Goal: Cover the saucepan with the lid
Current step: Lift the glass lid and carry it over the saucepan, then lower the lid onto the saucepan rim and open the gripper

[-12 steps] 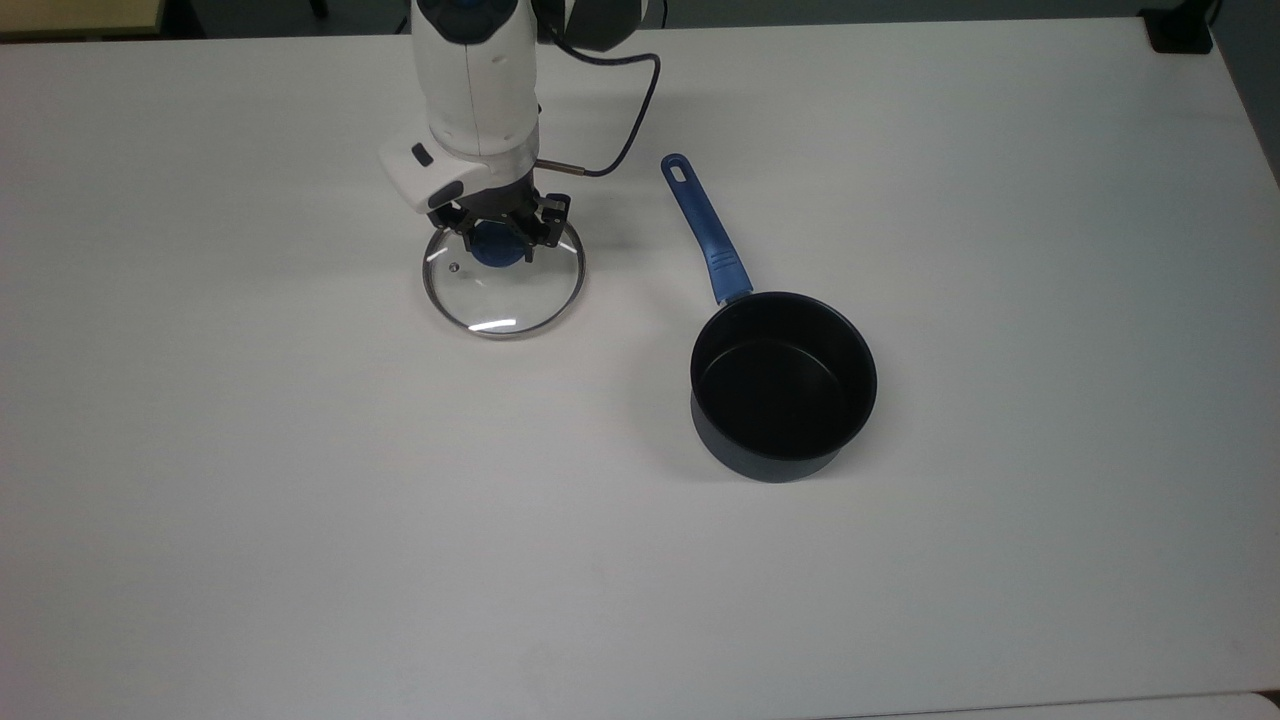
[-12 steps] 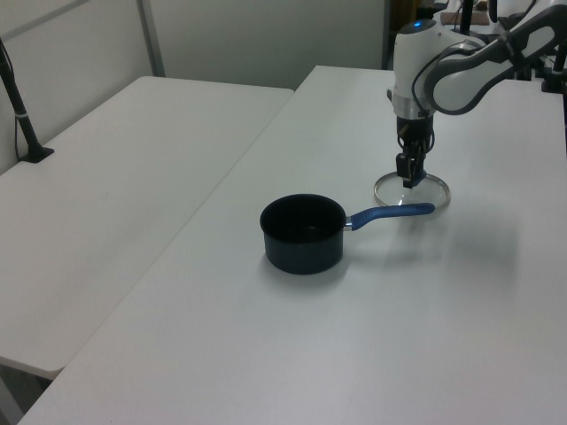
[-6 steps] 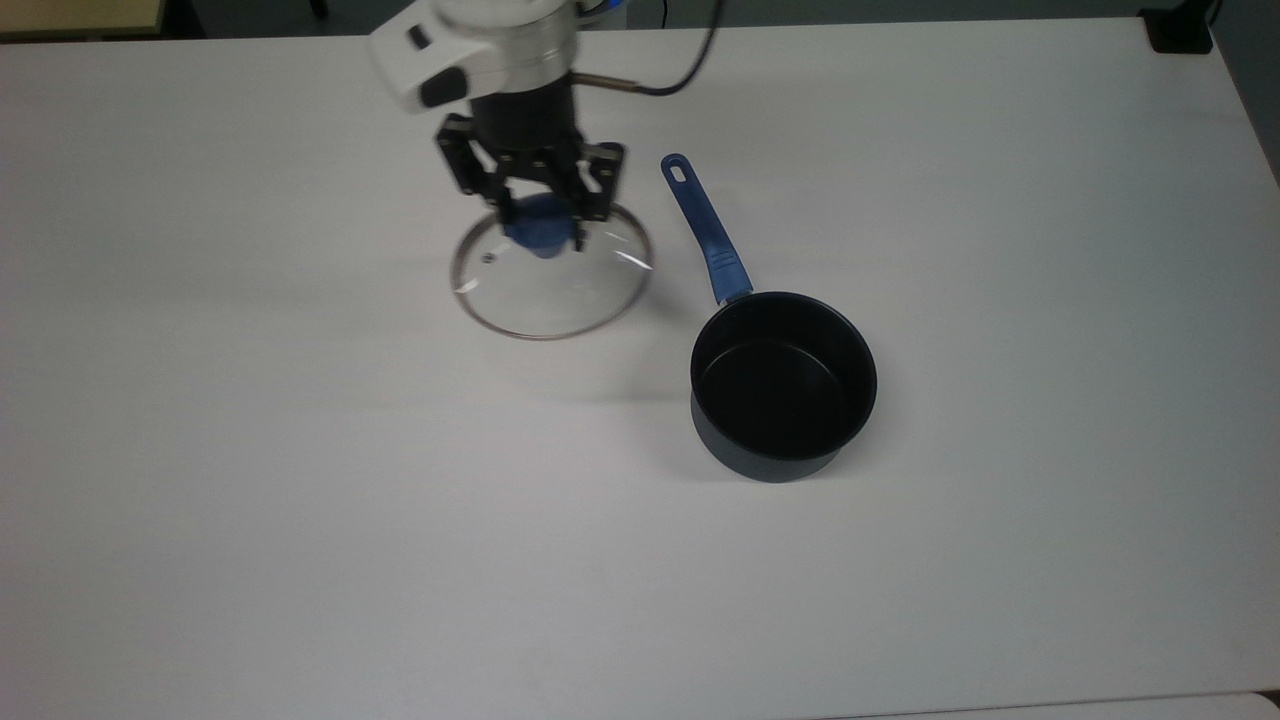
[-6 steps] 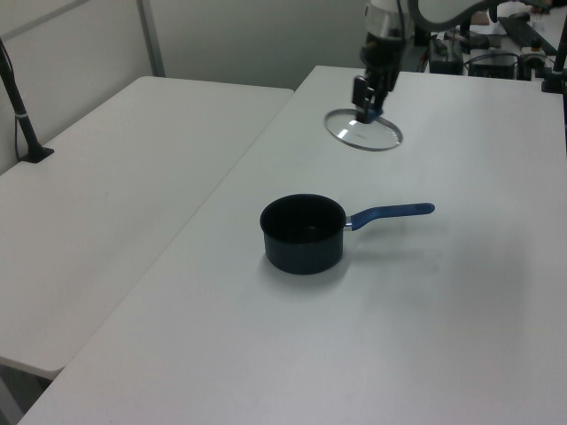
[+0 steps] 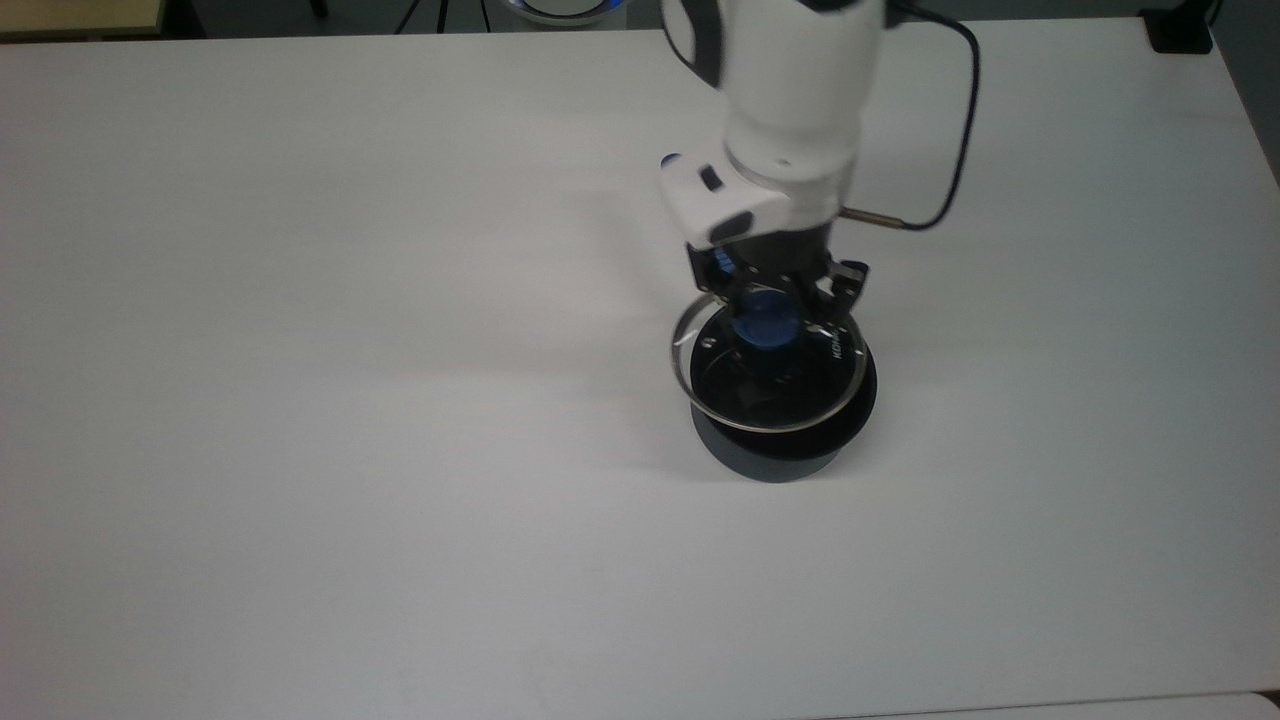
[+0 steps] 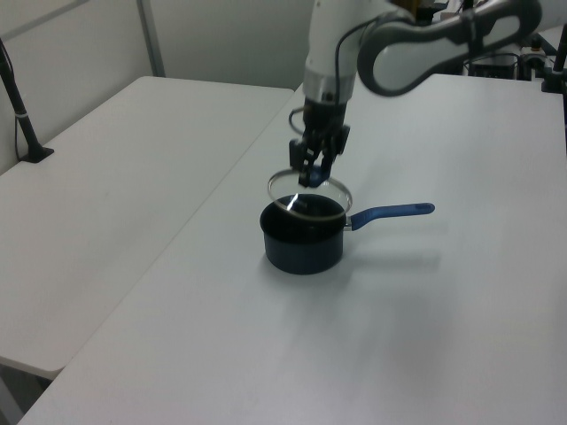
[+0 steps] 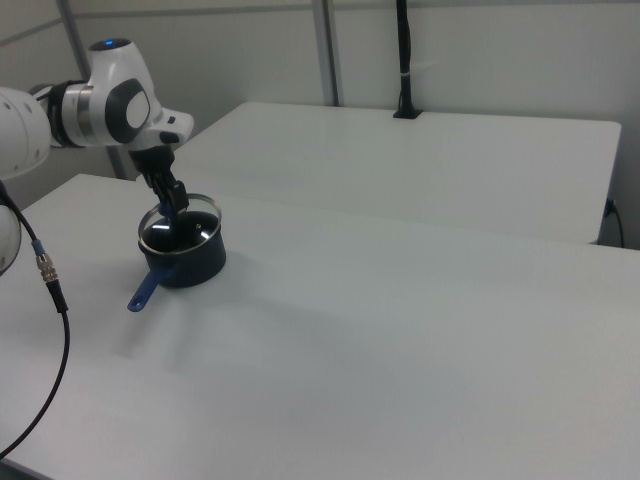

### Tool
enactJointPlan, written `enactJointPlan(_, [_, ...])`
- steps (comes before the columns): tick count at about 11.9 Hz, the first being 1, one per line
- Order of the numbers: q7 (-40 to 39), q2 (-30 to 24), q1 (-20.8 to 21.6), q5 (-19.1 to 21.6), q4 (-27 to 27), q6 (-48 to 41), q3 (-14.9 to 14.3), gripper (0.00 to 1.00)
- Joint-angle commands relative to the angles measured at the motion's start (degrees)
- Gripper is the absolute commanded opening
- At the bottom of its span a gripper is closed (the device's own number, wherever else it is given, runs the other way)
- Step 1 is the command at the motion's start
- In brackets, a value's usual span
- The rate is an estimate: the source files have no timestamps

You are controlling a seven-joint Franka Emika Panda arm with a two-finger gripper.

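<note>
The saucepan (image 5: 766, 464) stands upright on the white table, black inside and dark blue-grey outside. In the left view its blue handle (image 6: 395, 211) points to the left view's right. The glass lid (image 5: 728, 388) hangs just above the pan's mouth, close to centred over it and apart from the rim (image 6: 301, 221). My gripper (image 5: 766, 326) comes down from above and is shut on the lid's blue knob (image 5: 760, 330). The left view shows the same grasp, with the gripper (image 6: 312, 175) holding the lid (image 6: 288, 193). The right view shows the lid (image 7: 200, 220) over the saucepan (image 7: 192, 264).
The white table (image 5: 300, 450) spreads wide around the pan. A black cable (image 5: 955, 120) loops off the arm's wrist. A black block (image 5: 1180, 30) sits at the table's far right corner in the top view. A second table with a black clamped post (image 6: 22, 115) stands alongside.
The gripper lifted the lid off the table and carried it rightward in the top view, from beside the handle to over the saucepan's mouth. The saucepan has not moved.
</note>
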Motion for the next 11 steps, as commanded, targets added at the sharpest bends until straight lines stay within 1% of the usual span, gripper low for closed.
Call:
enactJointPlan(1, [2.63, 2.08, 1.39, -0.89, 2.71, 0.46, -0.19, 0.47])
enactJointPlan(4, [2.98, 3.22, 2.10, -0.89, 2.80, 0.64, -0.19, 0.47])
enactJointPlan(5, [2.98, 3.57, 2.19, -1.06, 2.54, 1.16, -0.19, 0.63])
enactJointPlan(6, [2.98, 3.57, 2.10, -0.89, 2.36, 1.25, -0.19, 1.00])
enactJointPlan(9, [2.98, 2.61, 1.40, -0.80, 2.18, 0.73, -0.28, 1.00])
enactJointPlan(11, [3.94, -1.06, -0.70, -0.19, 2.10, 0.20, -0.28, 1.00])
